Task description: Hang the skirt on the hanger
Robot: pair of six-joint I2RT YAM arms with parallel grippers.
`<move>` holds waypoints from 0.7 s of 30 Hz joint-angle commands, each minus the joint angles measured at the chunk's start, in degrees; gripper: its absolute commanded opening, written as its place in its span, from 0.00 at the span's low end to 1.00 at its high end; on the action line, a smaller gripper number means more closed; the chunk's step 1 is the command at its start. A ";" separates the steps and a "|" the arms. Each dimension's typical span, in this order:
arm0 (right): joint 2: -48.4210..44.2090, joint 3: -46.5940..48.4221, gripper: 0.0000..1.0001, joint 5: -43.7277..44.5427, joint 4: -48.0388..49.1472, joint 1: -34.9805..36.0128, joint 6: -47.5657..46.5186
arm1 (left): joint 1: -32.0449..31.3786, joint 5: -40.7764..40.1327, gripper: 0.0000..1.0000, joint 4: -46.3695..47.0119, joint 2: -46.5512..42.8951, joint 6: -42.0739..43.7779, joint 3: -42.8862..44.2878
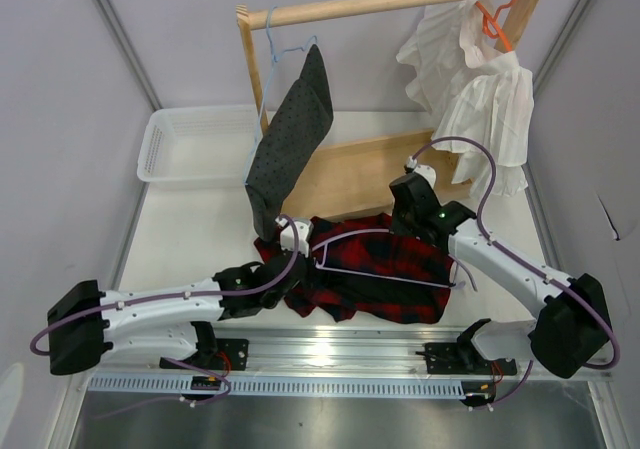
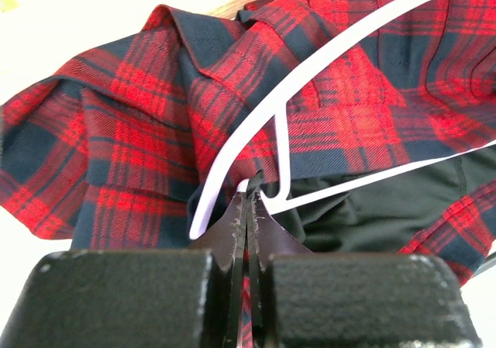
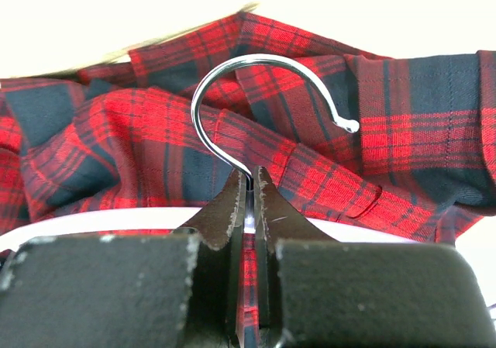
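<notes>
The red-and-navy plaid skirt (image 1: 385, 297) lies crumpled on the table in front of the wooden rack. The lilac hanger (image 1: 392, 278) lies across it. My left gripper (image 1: 311, 260) is at the hanger's left end. In the left wrist view it (image 2: 252, 187) is shut on a fold of the skirt (image 2: 139, 131) right beside the hanger's arm (image 2: 341, 49), with black lining showing. My right gripper (image 1: 405, 231) is at the skirt's far edge. In the right wrist view it (image 3: 249, 179) is shut on the stem of the hanger's silver hook (image 3: 232, 65), over the skirt (image 3: 403, 131).
A wooden rack (image 1: 390, 4) stands behind the skirt. A dark grey speckled garment (image 1: 290, 139) hangs on a light blue hanger (image 1: 275, 44), and a white ruffled garment (image 1: 480, 89) on an orange hanger (image 1: 497, 14). A white basket (image 1: 195, 144) sits back left.
</notes>
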 commanded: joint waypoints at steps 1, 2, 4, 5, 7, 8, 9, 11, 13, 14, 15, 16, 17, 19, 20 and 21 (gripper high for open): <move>-2.28 3.74 0.00 -0.49 0.39 -0.22 -1.04 | -0.27 -3.25 0.00 -2.54 -2.37 0.02 2.20; -2.62 3.65 0.00 -0.31 0.39 -0.22 -1.04 | -0.19 -4.31 0.00 -3.85 -2.37 -1.20 3.16; -2.63 3.12 0.00 0.91 0.04 -0.30 -1.31 | -0.27 -6.42 0.00 -6.58 -2.11 -1.74 3.61; -2.54 3.03 0.00 1.00 -0.14 -0.74 -1.31 | -0.27 -6.77 0.00 -7.11 -1.76 -2.09 3.87; -2.54 2.68 0.00 0.57 -0.14 -1.09 -1.39 | -0.27 -7.48 0.00 -8.60 -1.32 -2.62 4.48; -2.80 2.59 0.00 0.74 -0.05 -1.36 -1.39 | -0.27 -7.65 0.00 -9.74 -0.79 -3.49 4.75; -2.80 2.59 0.00 0.65 0.04 -1.45 -1.39 | -0.27 -7.83 0.00 -10.19 -0.79 -3.85 5.01; -2.81 2.68 0.00 0.65 0.21 -1.53 -1.57 | -0.19 -8.01 0.00 -10.54 -0.79 -4.55 4.84; -2.72 2.86 0.00 0.83 -0.14 -1.62 -1.48 | -0.27 -8.01 0.00 -10.28 -1.05 -4.38 4.75; -2.72 2.86 0.00 1.00 -0.23 -1.62 -1.57 | -0.27 -8.09 0.00 -10.45 -1.14 -4.29 4.92; -2.72 2.94 0.00 1.18 -0.14 -1.71 -1.57 | -0.27 -8.10 0.00 -10.28 -1.22 -4.21 4.84; -2.72 2.95 0.00 0.92 -0.14 -1.71 -1.57 | -0.27 -7.92 0.00 -10.02 -1.23 -4.12 4.92; -2.89 2.86 0.00 0.57 0.21 -1.71 -1.57 | -0.27 -7.75 0.00 -9.84 -1.05 -3.86 5.01; -3.24 2.59 0.00 -0.31 0.47 -1.71 -1.39 | -0.27 -7.74 0.00 -9.31 -0.18 -3.59 5.10; -3.33 2.59 0.00 -0.49 0.39 -1.62 -1.22 | -0.19 -7.57 0.00 -9.14 0.18 -3.50 5.36; -3.33 2.59 0.00 -0.58 0.30 -1.54 -1.13 | -0.27 -7.48 0.00 -8.53 0.62 -3.50 5.63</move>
